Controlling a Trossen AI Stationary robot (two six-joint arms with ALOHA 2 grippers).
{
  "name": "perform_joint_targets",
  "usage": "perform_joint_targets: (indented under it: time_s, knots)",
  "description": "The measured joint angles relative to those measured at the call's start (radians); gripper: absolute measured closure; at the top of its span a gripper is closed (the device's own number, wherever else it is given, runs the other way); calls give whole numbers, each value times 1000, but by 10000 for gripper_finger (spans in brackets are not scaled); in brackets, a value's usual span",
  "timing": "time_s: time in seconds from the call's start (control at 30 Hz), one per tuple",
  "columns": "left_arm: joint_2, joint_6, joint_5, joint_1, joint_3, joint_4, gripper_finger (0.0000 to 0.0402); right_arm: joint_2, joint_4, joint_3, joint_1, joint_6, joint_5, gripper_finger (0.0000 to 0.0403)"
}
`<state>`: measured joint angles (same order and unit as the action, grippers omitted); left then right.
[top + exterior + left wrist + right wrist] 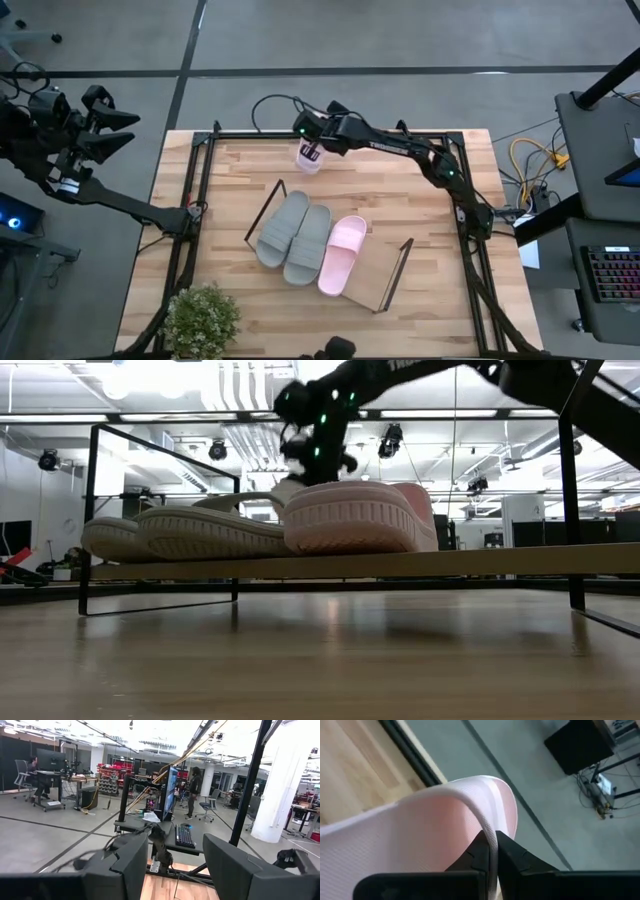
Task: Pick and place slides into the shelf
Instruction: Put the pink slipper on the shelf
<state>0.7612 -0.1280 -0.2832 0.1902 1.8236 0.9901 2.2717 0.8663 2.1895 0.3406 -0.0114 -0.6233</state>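
The shelf (375, 270) lies slantwise in the middle of the table. Two grey slides (283, 228) (308, 243) and one pink slide (342, 254) lie on it side by side, soles down. In the low view they are the grey slides (190, 530) and the pink one (355, 517) on the board (450, 563). My right gripper (312, 150) is over the table's far edge, shut on the second pink slide (309, 160). My left gripper (115, 130) waits open, raised beyond the table's left edge. My right gripper pinches the pink slide's thin curved strap edge (492, 837) between its two fingers (517, 857), one finger on the inner side of the arch and one on the outer. The fingers come from above, slanting down. The slide hangs below them; whether its lower end touches the table is hidden.
A black metal frame (200, 190) runs along the table's left, far and right edges. A potted plant (200, 318) stands at the near left corner. The shelf's right end, beside the pink slide, is bare board. People and desks show in the room beyond.
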Motion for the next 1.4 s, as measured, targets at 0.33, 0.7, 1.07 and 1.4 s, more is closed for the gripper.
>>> perform_joint_targets:
  time_s: [0.33, 0.7, 1.07, 1.4]
  knots:
    - [0, 2, -2, 0, 0, -1, 226, -245, 164, -1, -102, 122, 71, 392]
    - [20, -25, -29, 0, 0, -6, 226, -464, 448, -4, -312, 345, -35, 392]
    - [65, -25, -36, 0, -7, -11, 226, -484, 705, -6, -543, 737, -35, 392]
    - [64, -25, -35, 0, -42, -7, 226, -482, 705, -36, -626, 928, -41, 392]
